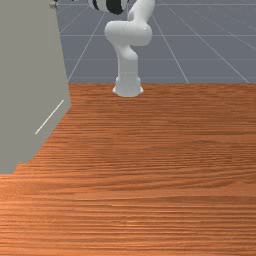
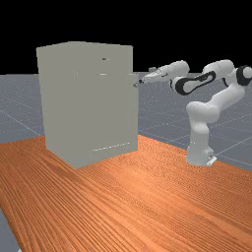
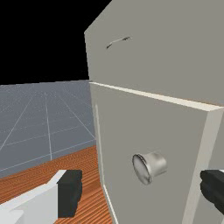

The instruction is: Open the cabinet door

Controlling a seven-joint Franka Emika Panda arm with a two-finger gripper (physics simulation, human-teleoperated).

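The tall grey cabinet (image 2: 88,103) stands on the bench (image 2: 147,197), left of the middle in the far view and along the front view's left edge, and the white arm (image 2: 199,115) reaches toward it from the far view's right, its end effector (image 2: 142,81) near the cabinet's side. In the wrist view the fingers (image 3: 70,192) stand wide apart with nothing clamped, and past them is the door (image 3: 144,127), its round metal knob (image 3: 149,167) seen between the two fingers, below a panel with a thin handle (image 3: 118,42).
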